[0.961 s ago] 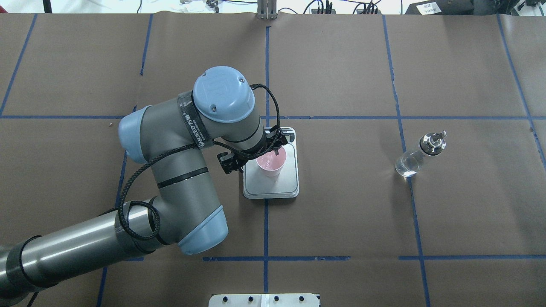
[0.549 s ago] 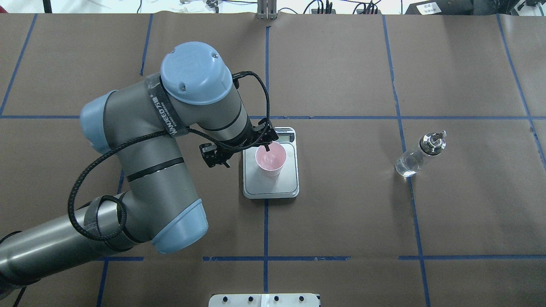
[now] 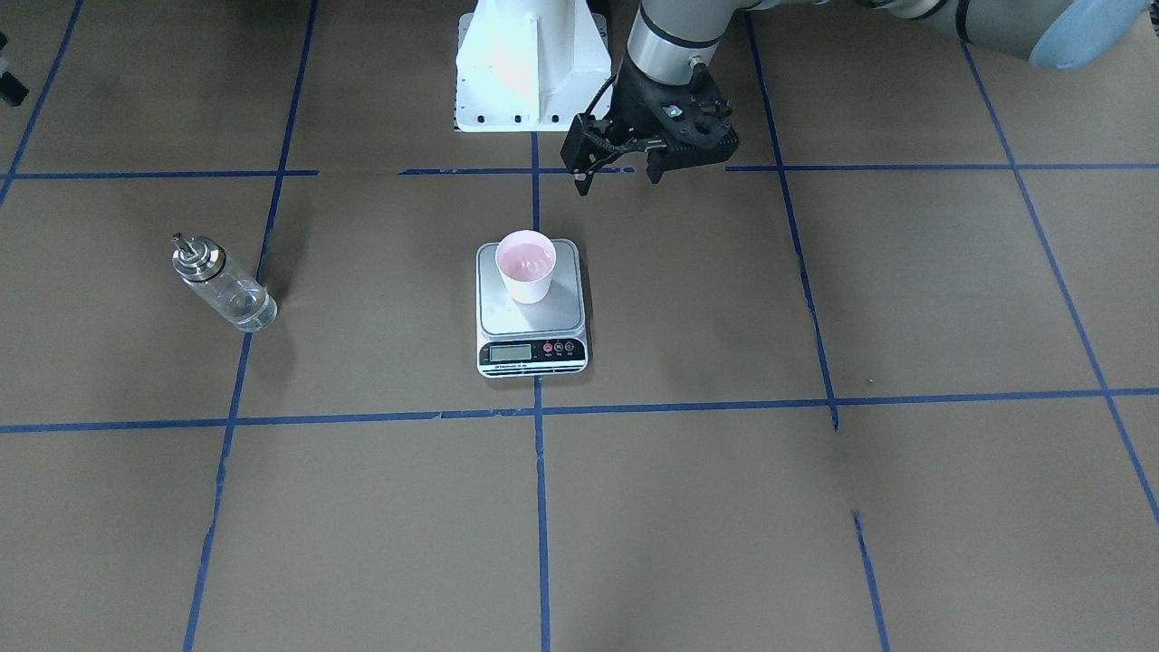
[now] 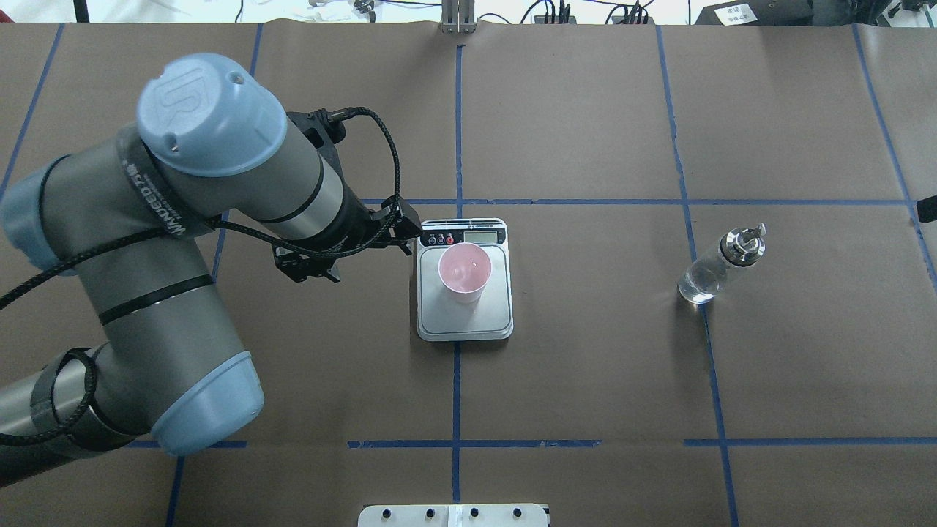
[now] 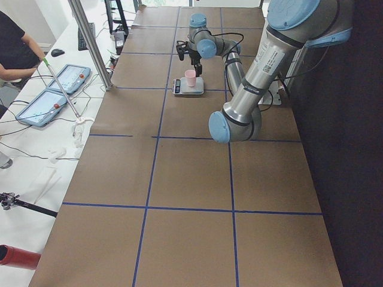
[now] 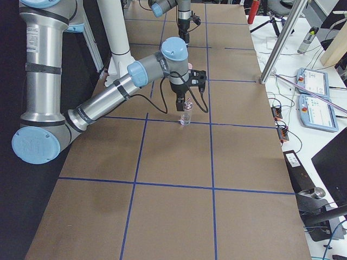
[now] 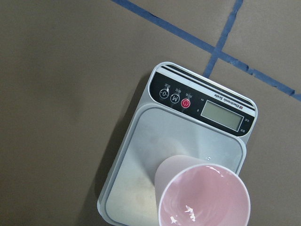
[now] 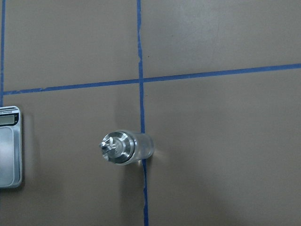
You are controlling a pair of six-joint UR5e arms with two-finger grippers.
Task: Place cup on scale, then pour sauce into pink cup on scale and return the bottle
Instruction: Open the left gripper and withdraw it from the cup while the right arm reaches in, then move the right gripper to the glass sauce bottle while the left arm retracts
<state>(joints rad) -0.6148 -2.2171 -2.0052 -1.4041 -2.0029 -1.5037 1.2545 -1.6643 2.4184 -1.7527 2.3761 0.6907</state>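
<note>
The cup [image 4: 464, 272] is pink, the scale [image 4: 498, 315] silver (black-and-white front), the table [image 4: 585, 351] brown with blue lines.

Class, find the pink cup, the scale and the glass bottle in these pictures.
cup [image 4: 464, 268]: overhead view, pink inside.
scale [image 4: 468, 323]: overhead view, bare steel platform.
bottle [image 4: 714, 269]: overhead view, clear glass body.

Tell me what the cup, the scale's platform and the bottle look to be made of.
Cup: probably paper or thin plastic, with a matte whitish-pink wall and a glossier pink inside with glints.
Scale platform: brushed metal, likely steel, with a dull silver sheen.
Bottle: clear glass by its look, see-through body. Its collar is polished metal with bright reflections.
</note>
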